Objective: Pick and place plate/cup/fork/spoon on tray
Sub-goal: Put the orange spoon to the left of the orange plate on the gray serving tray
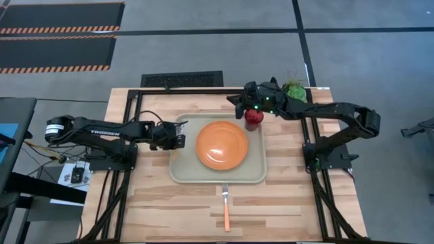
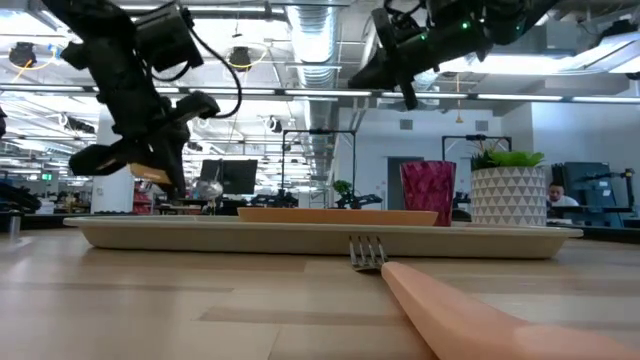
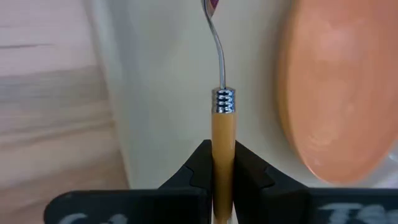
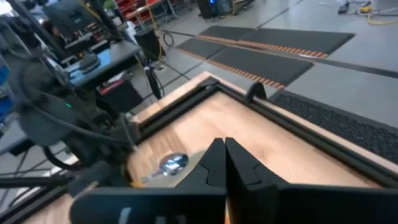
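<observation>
**Spoon held over the tray's left rim; right tool shut above the cup**

While you look at the left tool (image 3: 222, 177), note its fingers are clamped on the orange handle of the spoon (image 3: 221, 93), whose metal neck and bowl reach out ahead of the fingers. In the high view that tool (image 1: 178, 135) sits at the tray's left rim, and the low view shows it raised clear above the tray (image 2: 300, 237), with the spoon's bowl hanging over the strip of bare tray floor between the rim and the plate (image 1: 222, 144). That strip is narrow: the plate's edge runs just beside the spoon in the left wrist view.

Your right tool (image 4: 224, 163) has its fingers pressed together on nothing. It hangs over the tray's far right corner, above the cup (image 1: 253, 116), with open air between them in the low view. The cup (image 2: 428, 192) stands on the tray near the plate's far right edge. A white pot with a green plant (image 2: 507, 187) stands beyond it, off the tray.

The fork (image 1: 226, 207) lies on the wooden surface (image 1: 291, 203) just outside the tray's near rim, tines toward the tray, with open wood on both sides.
</observation>
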Motion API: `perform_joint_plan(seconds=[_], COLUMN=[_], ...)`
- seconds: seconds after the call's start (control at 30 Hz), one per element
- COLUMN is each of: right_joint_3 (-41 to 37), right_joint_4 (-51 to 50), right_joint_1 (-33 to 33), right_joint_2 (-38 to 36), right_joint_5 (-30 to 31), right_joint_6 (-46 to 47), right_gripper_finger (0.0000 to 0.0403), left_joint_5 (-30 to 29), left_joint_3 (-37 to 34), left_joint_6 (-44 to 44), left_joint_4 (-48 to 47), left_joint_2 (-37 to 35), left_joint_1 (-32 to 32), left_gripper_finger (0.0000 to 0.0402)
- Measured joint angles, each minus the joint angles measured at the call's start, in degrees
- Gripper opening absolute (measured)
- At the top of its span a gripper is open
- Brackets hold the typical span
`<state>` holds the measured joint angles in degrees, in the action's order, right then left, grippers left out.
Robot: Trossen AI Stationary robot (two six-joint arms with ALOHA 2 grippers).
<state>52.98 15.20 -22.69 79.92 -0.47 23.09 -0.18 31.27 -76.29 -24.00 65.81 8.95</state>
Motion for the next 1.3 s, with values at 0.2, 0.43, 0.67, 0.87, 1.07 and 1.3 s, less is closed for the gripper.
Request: perform_joint_plan(seconds=[0.2,0.43,0.67,0.87,1.07,1.3], right_joint_3=[1.9,1.9,1.9,1.9,1.9,1.9], right_joint_4=[-0.1,-0.5,-0.8,-1.1,-1.3,-1.3], right_joint_1=[0.5,0.6,1.1,2.0,2.1,2.1], right_joint_2=[0.0,0.0,0.0,0.0,0.0,0.0], right_joint_5=[0.2,0.3,0.3,0.4,0.4,0.5], right_joint_6=[0.0,0.5,0.9,1.0,1.6,2.0], right_gripper_finger=[0.0006,0.0006,0.0006,0.0006,0.0007,0.0007], left_joint_5=[0.8,2.5,3.7,3.3,2.9,3.4], left_joint_3=[-1.7,-1.7,-1.6,-1.6,-1.6,-1.6], left_joint_6=[0.5,1.7,0.1,-0.4,-0.6,0.2], left_joint_4=[2.1,4.6,7.1,8.4,8.3,8.3], left_joint_2=[0.0,3.9,10.5,12.2,12.2,12.3], left_joint_1=[2.0,2.2,2.2,2.2,2.2,2.2], left_gripper_finger=[0.0015,0.0015,0.0015,0.0020,0.0039,0.0044])
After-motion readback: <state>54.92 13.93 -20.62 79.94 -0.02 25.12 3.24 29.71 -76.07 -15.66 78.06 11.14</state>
